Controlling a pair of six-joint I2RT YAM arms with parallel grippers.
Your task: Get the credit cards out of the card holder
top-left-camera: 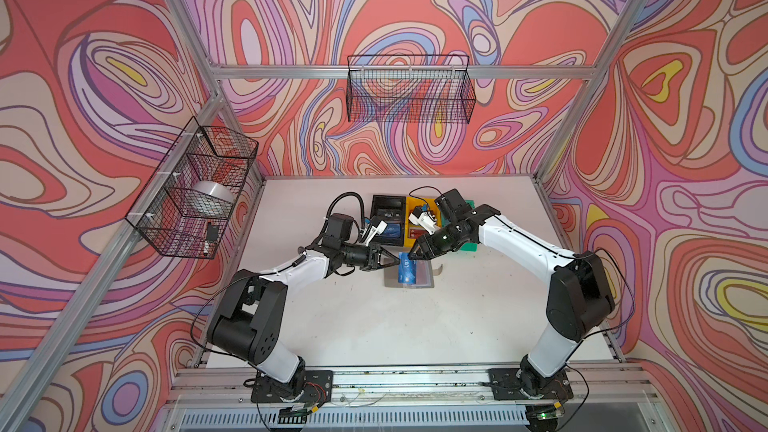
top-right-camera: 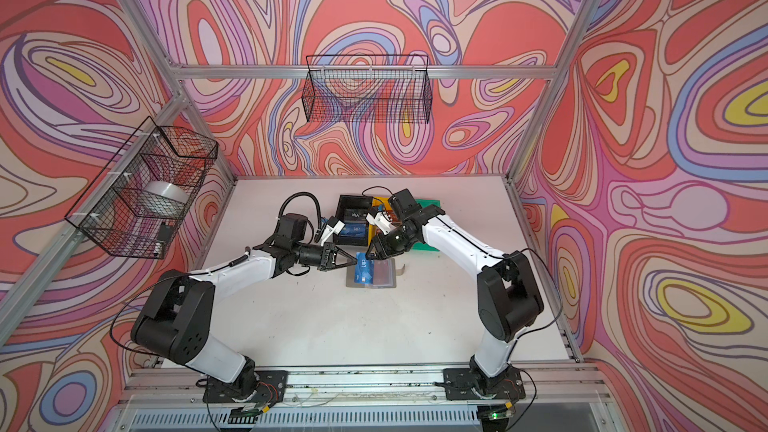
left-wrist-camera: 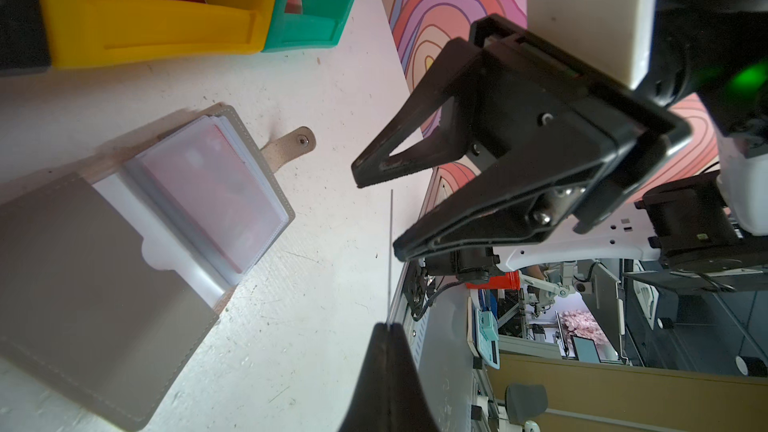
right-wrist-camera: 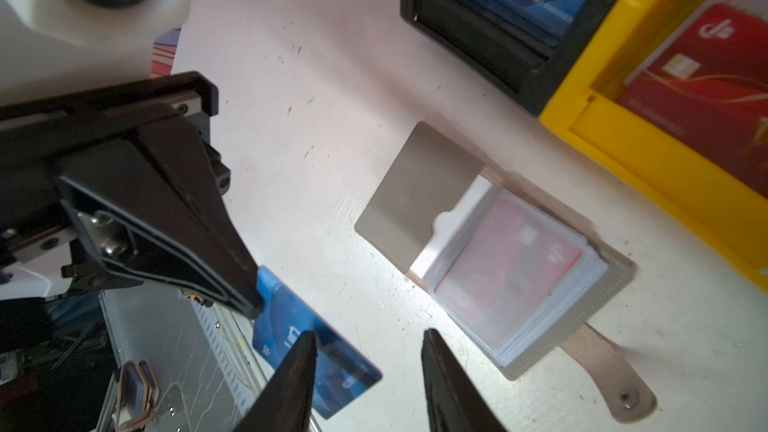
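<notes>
The grey card holder point(top-left-camera: 428, 282) point(left-wrist-camera: 104, 268) point(right-wrist-camera: 415, 185) lies open on the white table. A red credit card point(left-wrist-camera: 216, 193) point(right-wrist-camera: 507, 272) shows through its top clear sleeve. My left gripper point(top-left-camera: 396, 261) point(left-wrist-camera: 388, 326) point(right-wrist-camera: 249, 305) is shut on the corner of a blue credit card point(top-left-camera: 409, 271) point(top-right-camera: 363, 272) point(right-wrist-camera: 332, 367), held well above the holder. In the left wrist view this card is only a thin edge. My right gripper point(top-left-camera: 413, 253) point(right-wrist-camera: 369, 338) point(left-wrist-camera: 380, 214) hangs open with the blue card's edge between its fingers.
Behind the holder stand three bins: a black bin point(top-left-camera: 388, 201) holding blue cards, a yellow bin point(top-left-camera: 415, 203) point(left-wrist-camera: 145, 31) holding red cards, and a green bin point(top-left-camera: 467, 245) point(left-wrist-camera: 316, 6). The holder's strap tab point(right-wrist-camera: 611, 376) sticks out to its right.
</notes>
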